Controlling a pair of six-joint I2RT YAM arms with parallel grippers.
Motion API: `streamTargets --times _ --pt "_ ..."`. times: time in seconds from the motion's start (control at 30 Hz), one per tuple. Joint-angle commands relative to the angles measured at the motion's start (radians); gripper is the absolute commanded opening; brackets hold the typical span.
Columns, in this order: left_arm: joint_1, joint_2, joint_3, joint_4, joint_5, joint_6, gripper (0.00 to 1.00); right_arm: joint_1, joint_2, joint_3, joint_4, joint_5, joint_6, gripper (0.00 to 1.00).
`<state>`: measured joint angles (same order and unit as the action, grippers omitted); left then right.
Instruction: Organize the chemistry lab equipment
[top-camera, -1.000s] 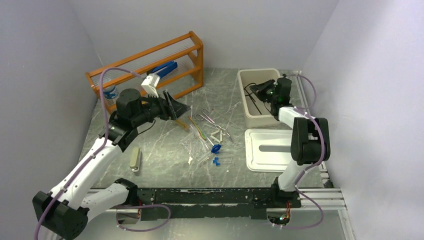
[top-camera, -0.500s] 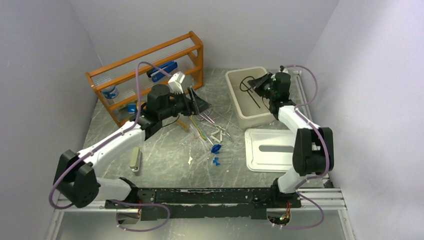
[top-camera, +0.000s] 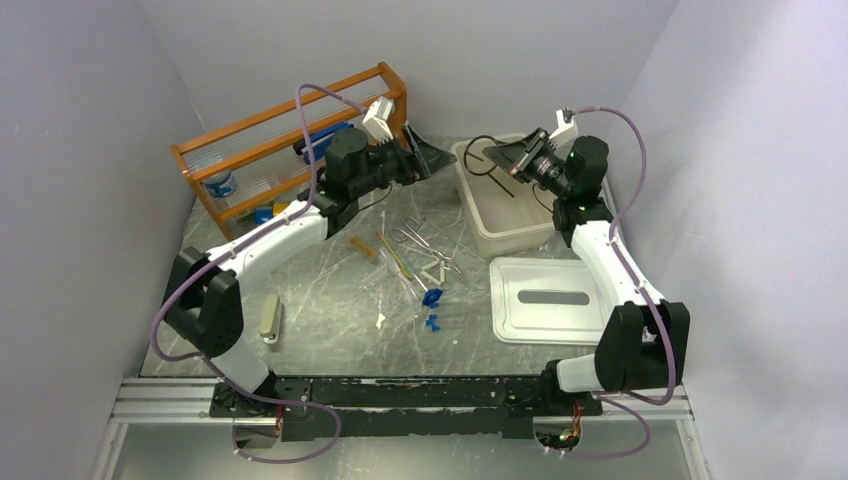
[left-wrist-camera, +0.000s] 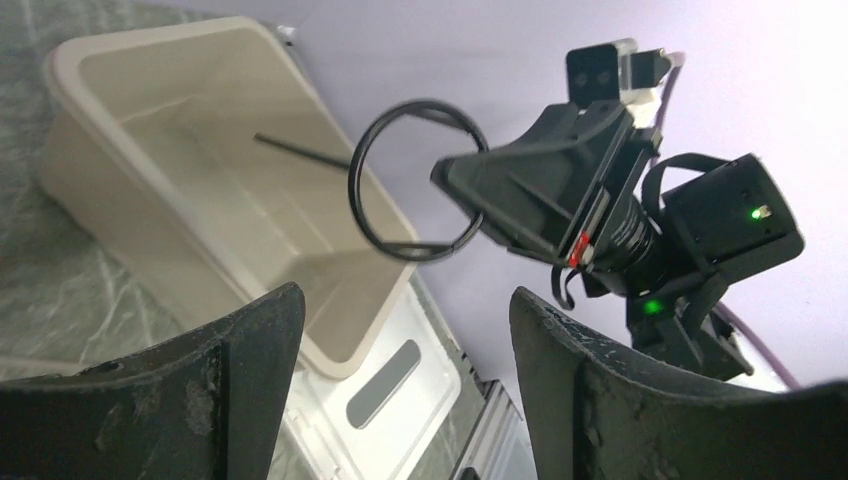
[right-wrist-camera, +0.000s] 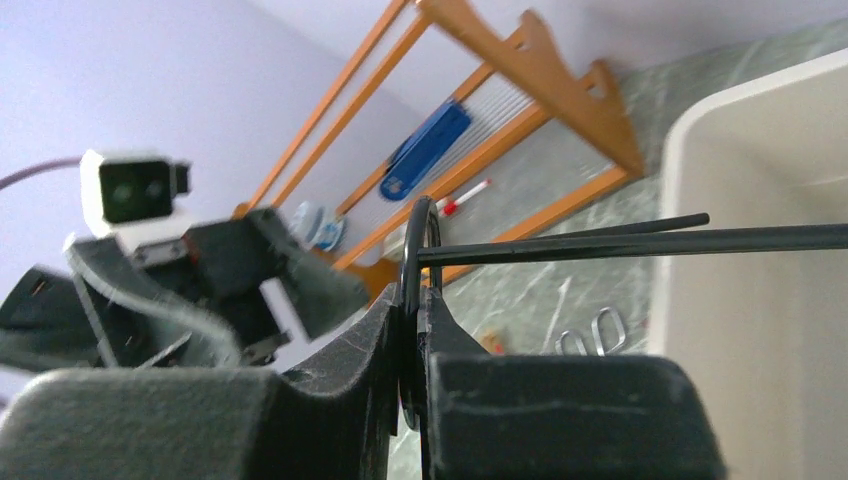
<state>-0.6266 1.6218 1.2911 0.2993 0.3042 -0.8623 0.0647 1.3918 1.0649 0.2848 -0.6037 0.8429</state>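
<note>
Black wire ring stand is being held aloft over the far left corner of the beige bin. It is being clamped at its ring between the closed fingers of the right gripper, with its rod reaching back over the bin. A second ago it was being kept low inside the bin; now it is being raised clear of the rim and turned leftwards. Over the same second the left gripper is being swung from the near left, past the orange rack, to the far middle. Its jaws are being held wide apart and aimed straight at the ring, near it but not touching. The bin is also being left slightly skewed from where it sat. A hand-over between the arms is probably being prepared, so the stand is not yet being counted as stowed. The metal tweezers and clear blue-capped tubes are being left unsorted in the middle of the table.
</note>
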Motion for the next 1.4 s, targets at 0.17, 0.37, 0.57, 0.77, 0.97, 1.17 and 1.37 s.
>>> streamTargets --times 0.17,0.37,0.57,0.77,0.97,1.17,1.37 --pt "-0.023 0.131 0.119 0.079 0.132 -0.058 0.75 -0.005 -0.069 -0.027 0.132 -0.238 0.147 0.00" --pt "-0.037 0.171 0.139 0.153 0.183 -0.102 0.42 -0.005 -0.056 0.001 0.039 -0.231 0.103 0.00" --pt "-0.039 0.194 0.173 0.193 0.180 -0.107 0.05 -0.001 -0.056 0.032 -0.168 -0.109 -0.015 0.12" --pt "-0.043 0.197 0.172 0.232 0.141 -0.116 0.05 0.007 -0.110 0.039 -0.332 0.069 -0.048 0.38" --pt "-0.052 0.191 0.148 0.280 0.083 -0.120 0.05 0.054 -0.140 -0.048 -0.299 0.142 0.115 0.43" --pt "-0.066 0.189 0.135 0.291 0.031 -0.097 0.05 0.156 -0.187 -0.084 -0.355 0.397 0.193 0.26" --pt "-0.068 0.184 0.126 0.284 0.026 -0.086 0.09 0.164 -0.193 -0.064 -0.366 0.485 0.205 0.00"
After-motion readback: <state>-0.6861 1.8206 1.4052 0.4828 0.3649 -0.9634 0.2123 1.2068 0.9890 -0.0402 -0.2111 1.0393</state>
